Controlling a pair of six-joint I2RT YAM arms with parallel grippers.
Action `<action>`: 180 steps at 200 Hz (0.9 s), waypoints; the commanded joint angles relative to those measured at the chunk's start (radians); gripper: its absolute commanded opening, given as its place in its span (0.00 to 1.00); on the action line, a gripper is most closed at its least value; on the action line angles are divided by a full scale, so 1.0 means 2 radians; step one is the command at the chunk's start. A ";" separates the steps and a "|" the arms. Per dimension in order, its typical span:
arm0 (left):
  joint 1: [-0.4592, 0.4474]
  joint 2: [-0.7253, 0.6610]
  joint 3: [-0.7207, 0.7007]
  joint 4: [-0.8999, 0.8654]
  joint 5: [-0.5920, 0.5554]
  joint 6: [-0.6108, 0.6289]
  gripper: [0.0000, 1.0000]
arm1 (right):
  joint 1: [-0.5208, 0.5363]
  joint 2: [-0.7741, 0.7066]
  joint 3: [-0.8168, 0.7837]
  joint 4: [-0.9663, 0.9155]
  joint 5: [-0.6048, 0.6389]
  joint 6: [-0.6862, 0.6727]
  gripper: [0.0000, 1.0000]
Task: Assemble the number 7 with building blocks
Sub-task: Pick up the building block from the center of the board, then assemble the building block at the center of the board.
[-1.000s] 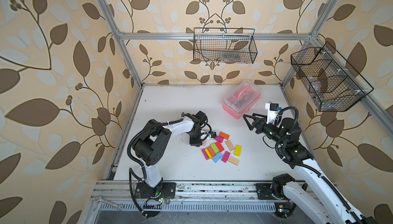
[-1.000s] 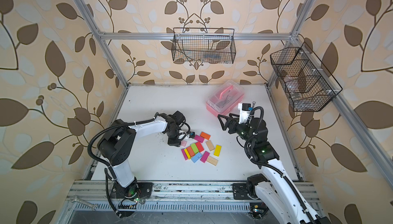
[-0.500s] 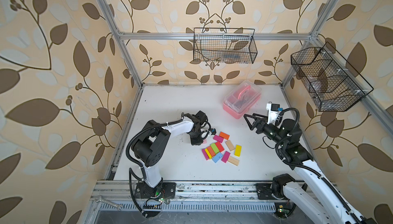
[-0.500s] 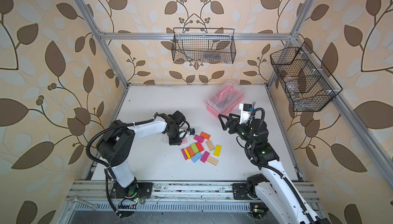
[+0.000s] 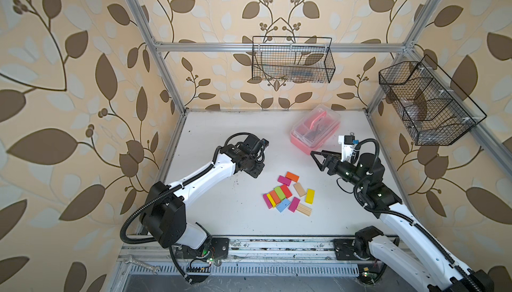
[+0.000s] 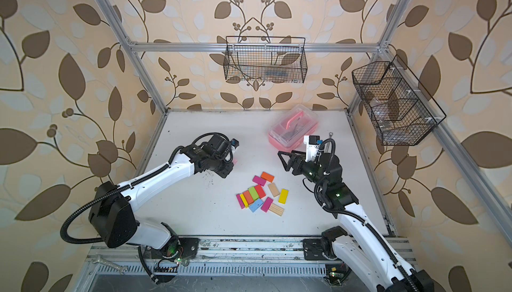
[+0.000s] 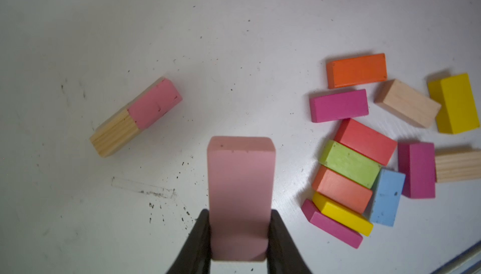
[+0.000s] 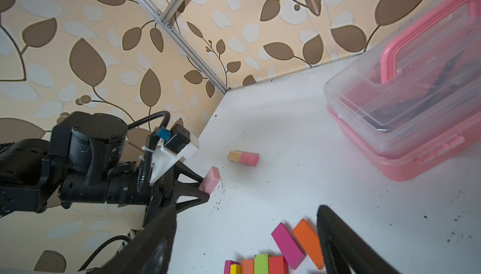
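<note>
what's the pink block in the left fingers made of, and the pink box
The pink block looks like wood under matte paint: small nicks, and a plain block in the pile shows grain. The box looks plastic: glossy pink base, see-through lid.

Building blocks (image 5: 281, 193) clustered on the table (image 5: 221, 127), lidded box (image 5: 315, 129) behind them, end-to-end blocks (image 7: 135, 118) lying apart to their left.

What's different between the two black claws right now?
The left gripper is shut on a pale pink block; the right gripper is open and holds nothing. The left gripper is near a pink-and-wood pair lying end to end; the right gripper hangs between the pink box and the loose blocks. Both are black, two-fingered claws on white arms.
</note>
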 commanded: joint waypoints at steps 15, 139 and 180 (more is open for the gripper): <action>-0.006 -0.036 -0.042 0.022 -0.032 -0.263 0.24 | 0.029 0.024 0.042 -0.025 0.014 -0.020 0.85; 0.036 0.136 -0.036 0.087 -0.021 -0.266 0.25 | 0.073 0.049 0.041 -0.035 0.045 -0.029 0.85; 0.054 0.169 -0.022 0.094 -0.008 -0.248 0.26 | 0.073 0.068 0.040 -0.021 0.044 -0.025 0.85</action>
